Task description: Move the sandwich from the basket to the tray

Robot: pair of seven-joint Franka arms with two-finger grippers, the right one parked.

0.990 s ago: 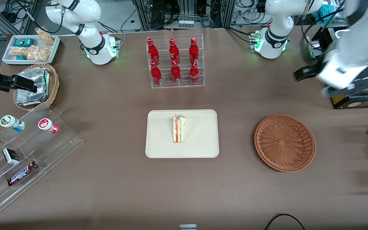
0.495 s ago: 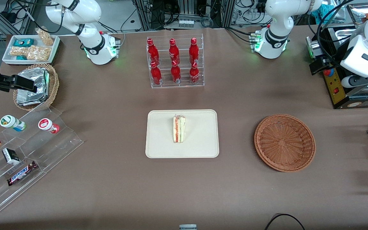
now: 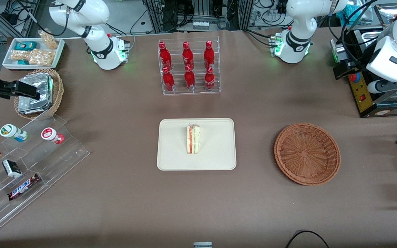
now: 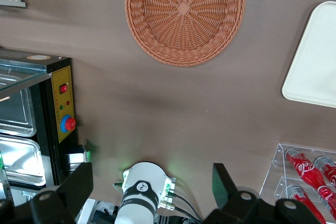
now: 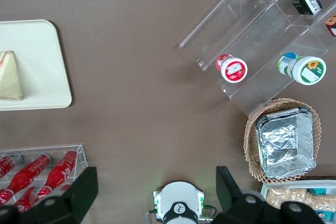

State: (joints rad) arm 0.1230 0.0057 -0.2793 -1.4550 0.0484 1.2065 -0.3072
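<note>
Sandwich: triangular wedge, pale bread with red and green layers, lying near the middle of the tray. Tray: flat, cream-beige, rounded corners, on the surface. Basket: shallow, reddish-brown wicker, holding nothing, beside the tray. The hand, fingers spread, hangs high above the surface, nearer the basket than the tray.

so the sandwich sits mid-frame on the tray, basket to its right, tool spread open up high at the bench's right edge.
</note>
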